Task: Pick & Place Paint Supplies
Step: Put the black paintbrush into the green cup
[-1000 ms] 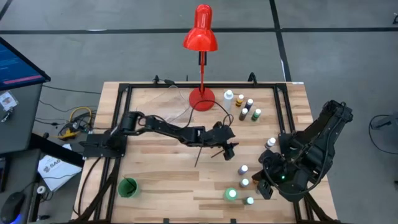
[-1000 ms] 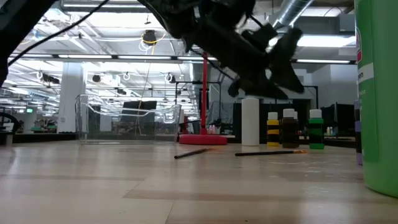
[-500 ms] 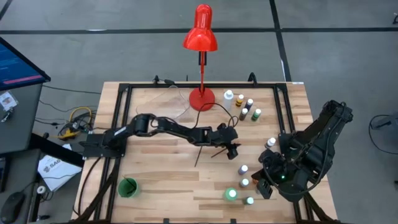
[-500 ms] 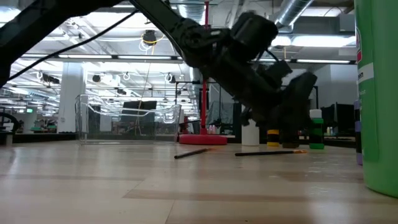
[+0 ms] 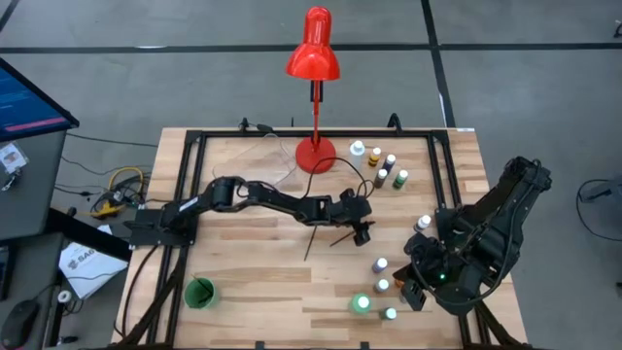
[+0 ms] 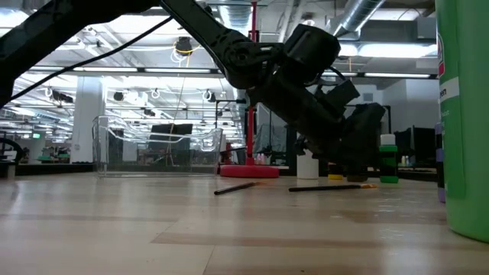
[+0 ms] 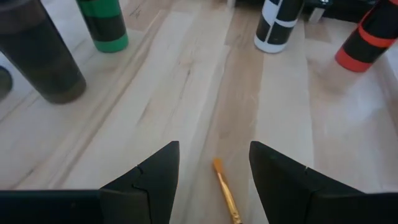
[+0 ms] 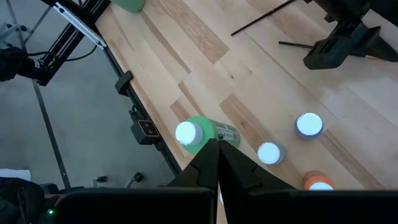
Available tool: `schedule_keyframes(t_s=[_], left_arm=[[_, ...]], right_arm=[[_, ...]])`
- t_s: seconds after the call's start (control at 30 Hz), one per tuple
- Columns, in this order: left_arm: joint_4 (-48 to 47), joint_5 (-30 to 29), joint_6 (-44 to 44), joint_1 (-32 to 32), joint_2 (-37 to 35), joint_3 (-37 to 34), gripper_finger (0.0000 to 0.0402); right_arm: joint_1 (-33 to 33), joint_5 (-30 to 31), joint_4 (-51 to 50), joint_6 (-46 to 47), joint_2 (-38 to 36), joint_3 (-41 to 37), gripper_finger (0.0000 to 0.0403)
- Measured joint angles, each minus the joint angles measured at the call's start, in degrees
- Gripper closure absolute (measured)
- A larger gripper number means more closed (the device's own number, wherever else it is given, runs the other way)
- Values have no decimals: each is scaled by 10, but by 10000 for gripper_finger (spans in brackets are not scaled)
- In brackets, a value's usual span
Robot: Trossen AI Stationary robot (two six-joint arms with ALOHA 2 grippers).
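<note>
Lying flat: thin brush w/ orange tip

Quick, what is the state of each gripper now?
Left gripper: open, empty, lowered over a brush.
Right gripper: closed, holding nothing.

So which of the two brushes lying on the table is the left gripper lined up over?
The brush nearer the paint bottles: its orange tip lies between the open fingers of the left gripper. The other brush, also orange-tipped, lies apart, toward the table's middle.
</note>
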Motion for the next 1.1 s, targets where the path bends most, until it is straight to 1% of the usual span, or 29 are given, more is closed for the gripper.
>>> schedule_keyframes(t_s=[0.53,0.63,0.7,0.77,0.9,1.0,1.03,1.1], left_arm=[[-3,6,24,-5,22,0,216],[3,2,24,-5,31,2,224],[3,3,24,-5,31,2,239],[2,2,24,-6,31,2,263],[-1,2,24,-5,32,2,330],[-2,25,21,-4,32,2,384],[-3,31,13,-3,32,2,392],[-8,36,-9,-2,32,2,395]], right_arm=[[0,2,-11,0,0,0,403],[0,2,-11,0,0,0,403],[0,2,-11,0,0,0,403],[0,2,-11,0,0,0,403],[0,1,-11,1,0,0,403],[0,1,-11,2,0,0,403],[0,1,-11,2,0,0,403],[0,1,-11,0,0,0,403]])
